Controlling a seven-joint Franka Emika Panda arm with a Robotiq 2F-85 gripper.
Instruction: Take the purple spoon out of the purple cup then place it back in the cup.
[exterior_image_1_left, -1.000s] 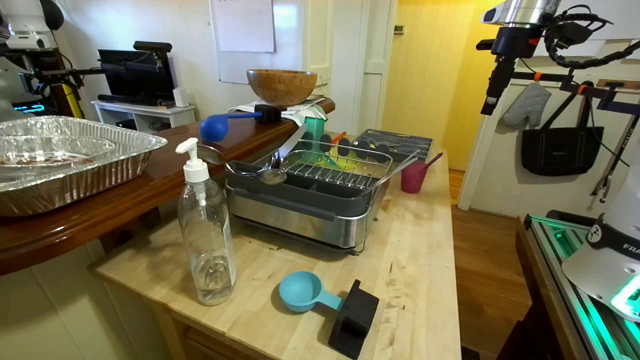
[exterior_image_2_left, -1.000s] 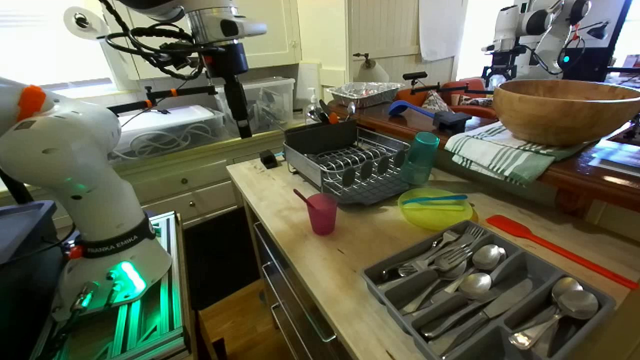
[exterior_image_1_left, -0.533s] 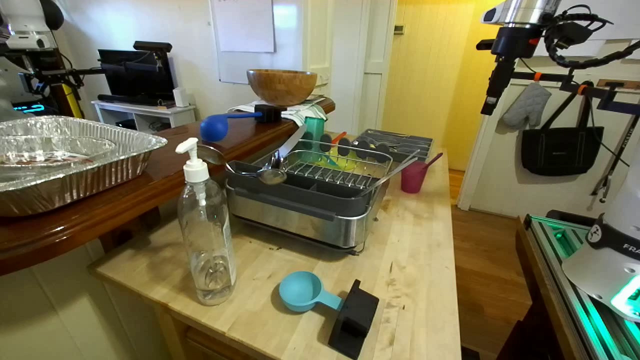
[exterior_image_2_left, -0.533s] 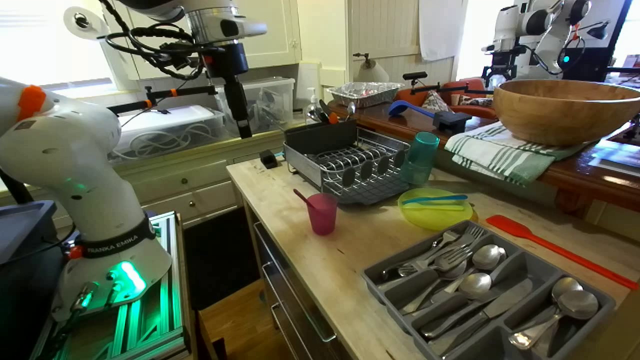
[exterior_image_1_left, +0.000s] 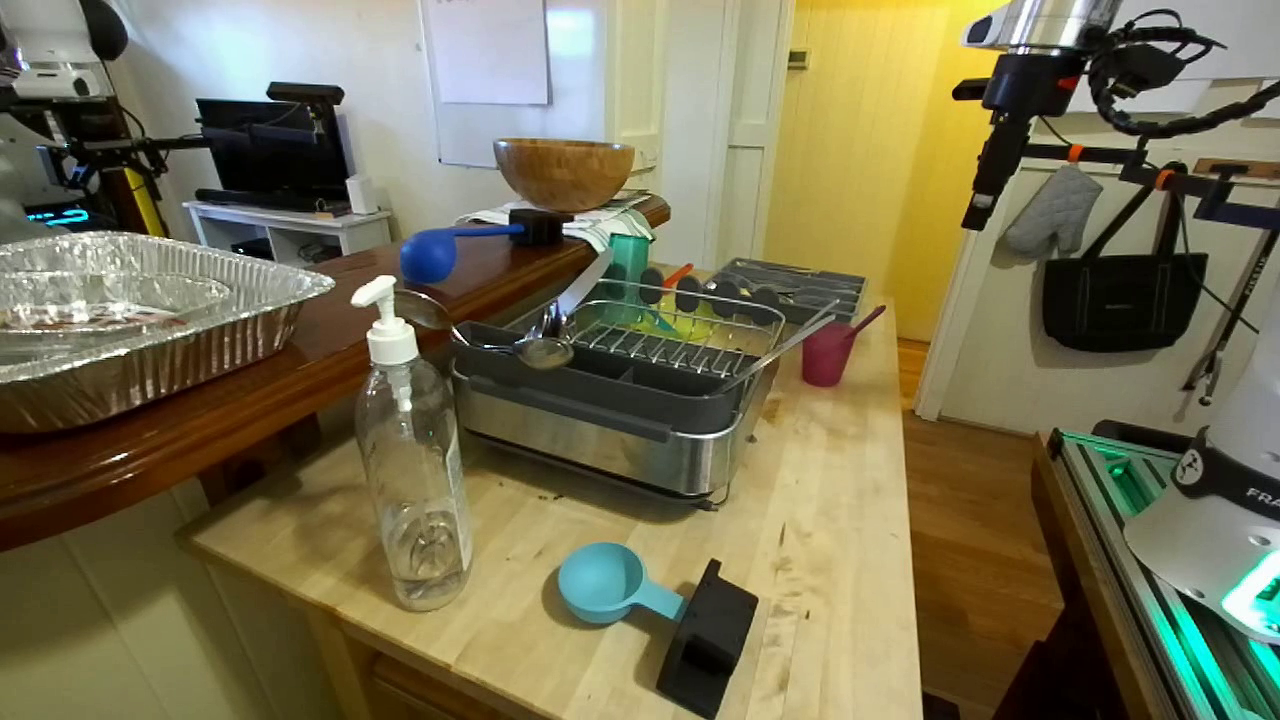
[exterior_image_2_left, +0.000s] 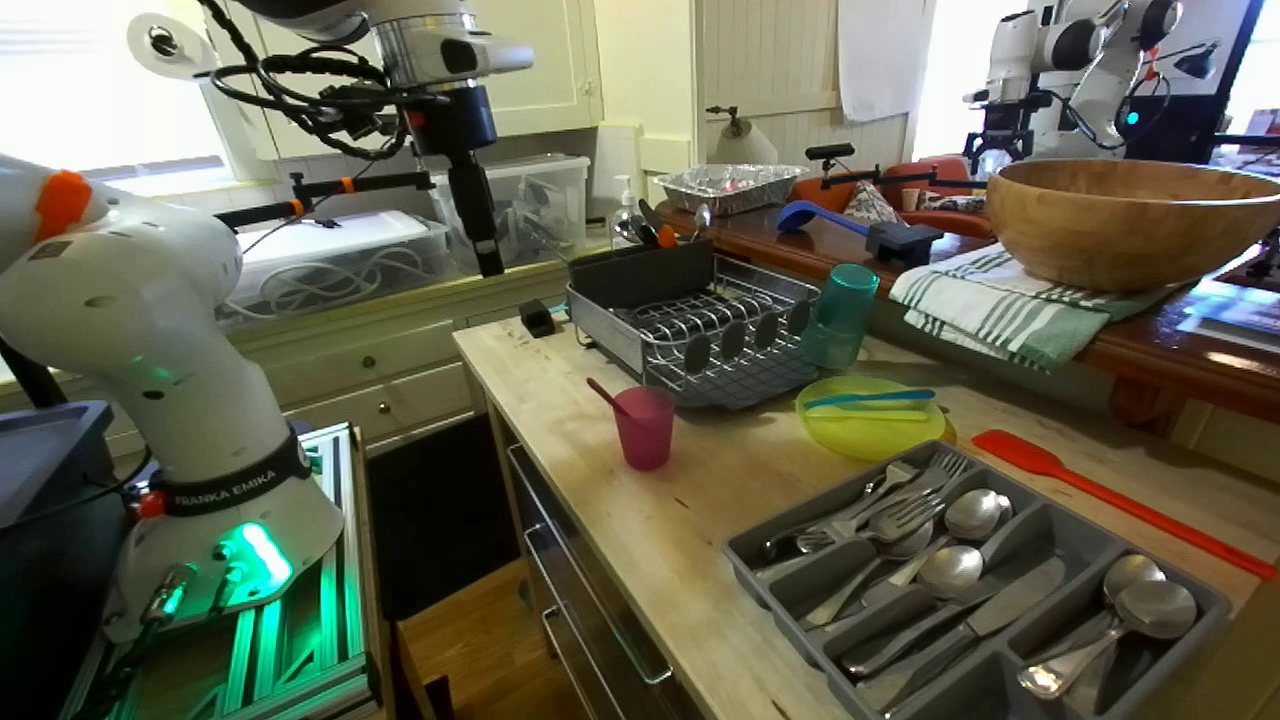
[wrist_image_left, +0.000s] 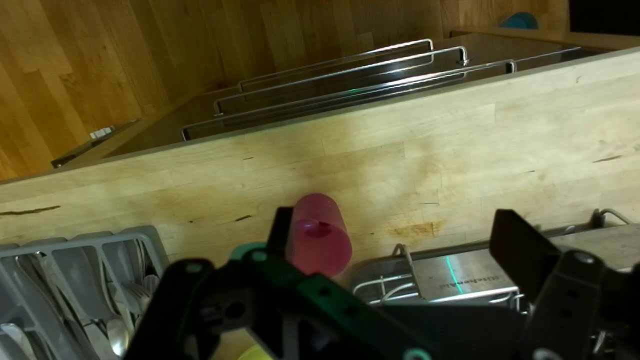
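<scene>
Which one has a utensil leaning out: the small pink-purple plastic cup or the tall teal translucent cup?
The small pink-purple plastic cup: a slim dark purplish spoon leans out past its rim. The teal cup shows nothing protruding.

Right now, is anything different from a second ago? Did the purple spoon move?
Nothing visibly moved, and nothing was taken hold of or let go. The robot's hand hangs in the same place, open, with nothing in it. The purple spoon still leans in the purple cup, which stands in its same spot. The dish rack and the light-blue scoop stayed put too.
</scene>
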